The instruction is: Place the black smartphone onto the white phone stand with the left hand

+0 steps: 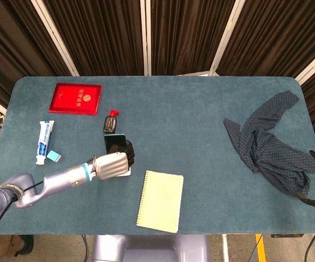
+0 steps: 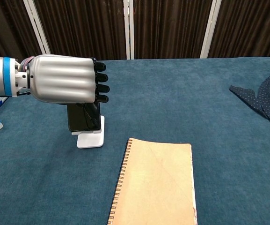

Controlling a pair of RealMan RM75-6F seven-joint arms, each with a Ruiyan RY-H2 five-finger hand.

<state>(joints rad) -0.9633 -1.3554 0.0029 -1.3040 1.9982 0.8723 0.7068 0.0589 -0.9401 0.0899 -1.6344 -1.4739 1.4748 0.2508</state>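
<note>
Both chest and head views show left hand (image 2: 64,78) fingers (image 2: 99,83) clamping smartphone (image 2: 84,117) over stand (image 2: 91,139).

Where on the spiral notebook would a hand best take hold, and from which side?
Judging by its pose, the long edge opposite the spiral. The notebook lies flat and closed, binding toward the phone stand; coming from the robot's right side lets fingers slide under the loose page edge, away from the stand.

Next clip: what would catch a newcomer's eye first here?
The big silver left hand at table left, holding the black smartphone upright right at the white phone stand. Next, the yellow spiral notebook at the near edge, and the crumpled dotted dark cloth far right.
</note>
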